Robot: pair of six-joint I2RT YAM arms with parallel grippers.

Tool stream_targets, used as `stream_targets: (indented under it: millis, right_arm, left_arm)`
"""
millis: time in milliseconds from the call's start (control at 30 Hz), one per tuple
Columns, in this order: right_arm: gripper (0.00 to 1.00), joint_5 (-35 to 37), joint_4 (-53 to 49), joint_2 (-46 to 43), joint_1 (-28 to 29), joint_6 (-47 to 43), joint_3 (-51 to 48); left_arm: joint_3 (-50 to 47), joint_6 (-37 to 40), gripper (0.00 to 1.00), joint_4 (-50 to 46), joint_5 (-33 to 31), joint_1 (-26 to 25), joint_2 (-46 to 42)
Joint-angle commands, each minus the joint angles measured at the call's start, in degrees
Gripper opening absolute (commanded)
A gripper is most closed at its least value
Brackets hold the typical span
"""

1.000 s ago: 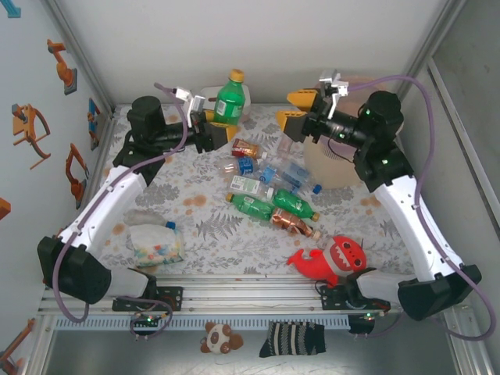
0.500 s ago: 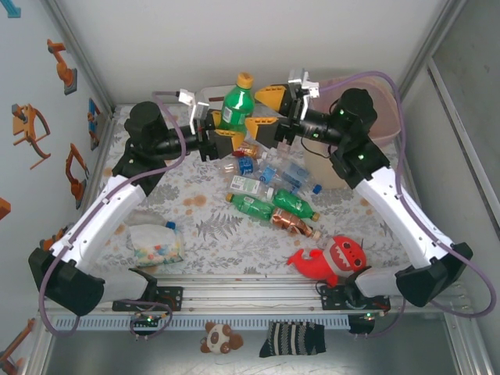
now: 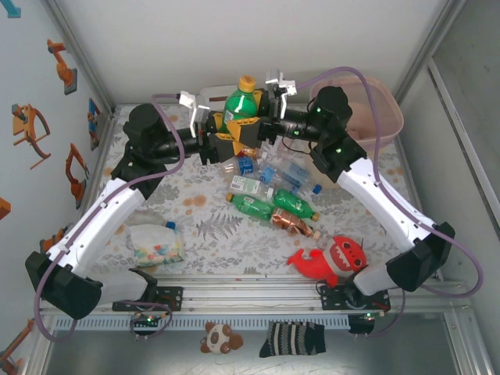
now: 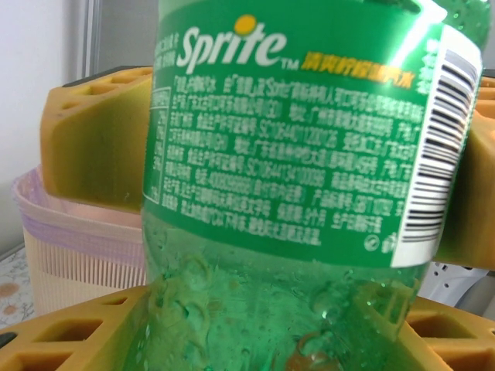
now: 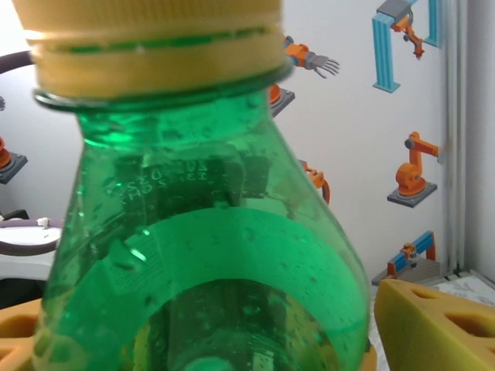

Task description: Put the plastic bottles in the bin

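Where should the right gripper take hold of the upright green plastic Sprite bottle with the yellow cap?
Probably the upper part of the green plastic Sprite bottle, approached level from the right. The left gripper has its jaws on the lower body, and above the label the bottle narrows to the yellow cap.

The top external view looks steeply down from above and behind the arm bases (image 3: 148, 301), far enough back to take in the whole bench (image 3: 211, 226). The left wrist view sits right against the label of the green bottle (image 4: 294, 154), facing the bin (image 4: 69, 255) beyond. The right wrist view is just as close on that bottle's neck, facing the stickered wall (image 5: 410, 174). All three views share the bottle.
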Motion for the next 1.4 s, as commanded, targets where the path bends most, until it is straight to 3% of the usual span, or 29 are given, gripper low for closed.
stream_targets:
  millis: [0,233,467,800,1133,1367]
  right_arm:
    - [0.78,-2.1,3.8,-0.3,0.8,1.2,1.8]
    - [0.66,-1.6,3.9,-0.8,1.0,0.9,1.6]
    - [0.56,-0.6,3.5,-1.0,1.0,0.4,1.6]
    - [0.52,1.3,1.1,-2.3,1.0,-1.8,1.9]
    - [0.49,12.4,-19.1,-5.2,0.4,-15.2,7.5]
    - [0.48,24.0,-33.1,-5.4,-4.3,-19.5,13.4]
  left_arm:
    - [0.2,1.4,0.52,2.5,0.3,-0.4,-1.4]
    - [-0.1,1.6,0.53,2.2,-0.4,-0.5,-1.9]
    - [-0.5,1.3,0.61,2.8,-1.2,-0.5,-2.5]
    - [-1.3,0.6,0.77,3.7,-2.3,-0.5,-3.8]
    - [-2.4,1.5,0.81,1.8,-3.8,-0.5,-6.2]
    - [-2.6,1.8,0.82,0.4,-4.2,-0.5,-6.8]
